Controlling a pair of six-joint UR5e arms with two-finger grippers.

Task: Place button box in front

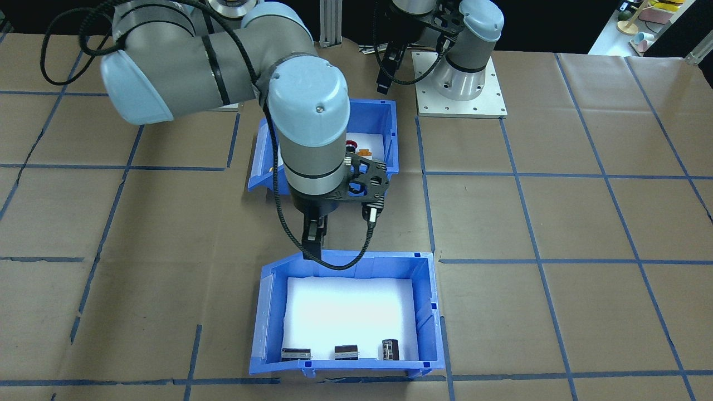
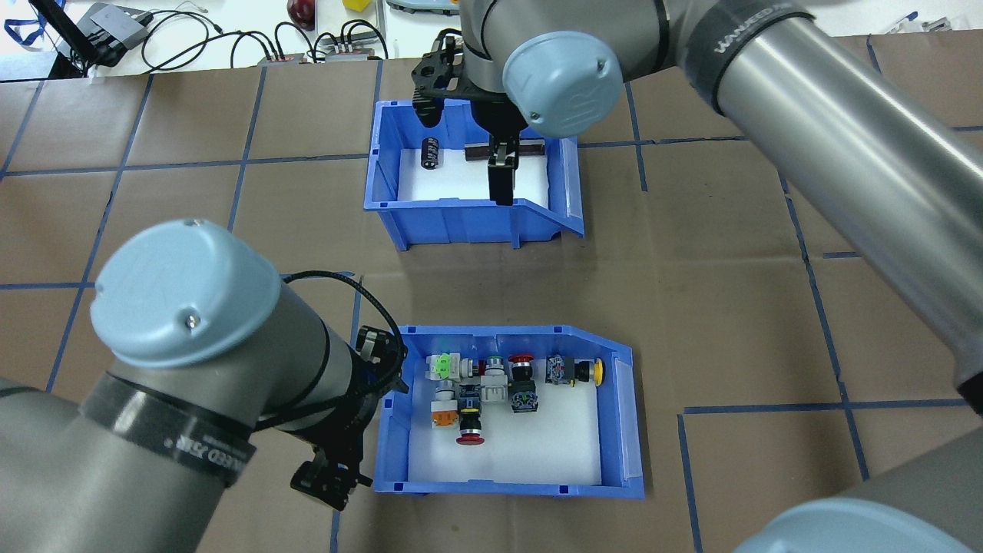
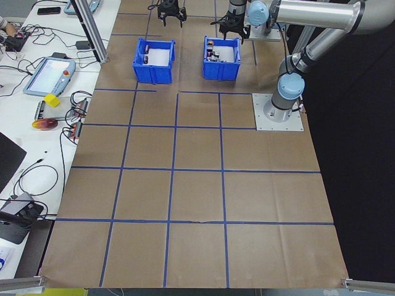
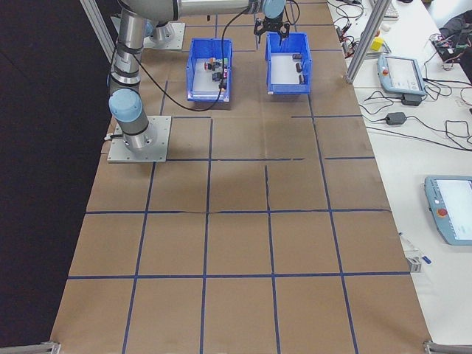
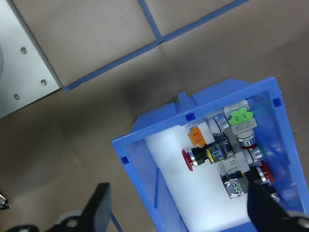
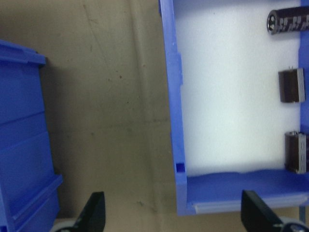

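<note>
Left end effector [image 2: 330, 480]: fingers spread apart, holding nothing, just beside the button box's left wall.
Button box [image 2: 622, 430]: blue bin on the worktop [image 2: 729, 307], nearest the robot; push-buttons loose on its white liner.
Handling: probably light, stiff plastic; contents may slide if tilted. Pinch a wall rim, keep level.
Second blue bin [image 2: 461, 223]: farther out, holding black cylinders.
Right end effector [image 2: 499, 173]: over that bin's near wall; open, holding nothing.

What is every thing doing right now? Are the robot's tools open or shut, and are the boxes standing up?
Left tool: open, fingers above and just outside the button box wall.
Right tool: open, fingers above the other bin wall.
Button box: upright, buttons inside.
Other bin: upright, three black cylinders inside.
</note>
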